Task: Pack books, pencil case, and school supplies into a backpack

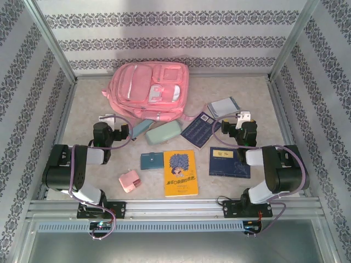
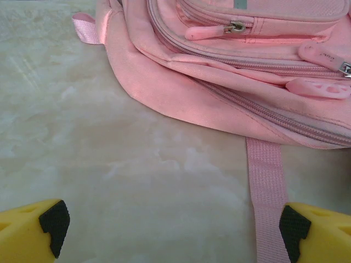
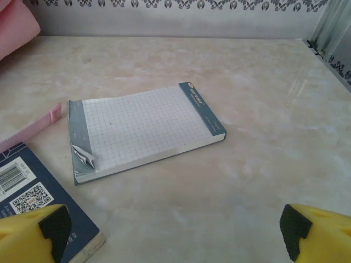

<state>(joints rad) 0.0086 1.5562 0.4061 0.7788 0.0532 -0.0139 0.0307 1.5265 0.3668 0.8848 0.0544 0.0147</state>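
Note:
The pink backpack lies flat at the back of the table, its zip pockets close in front of my left gripper. That gripper is open over bare table, one backpack strap beside its right fingertip. A mint pencil case lies mid-table. The books are a yellow one, a navy one, a white-labelled navy one and a grid notebook. My right gripper is open short of the notebook. A teal box and a pink block lie near the front.
A teal pouch lies beside the pencil case. The barcode corner of the navy book sits by my right gripper's left fingertip. A pink strap end lies left of the notebook. Patterned walls and metal posts enclose the table.

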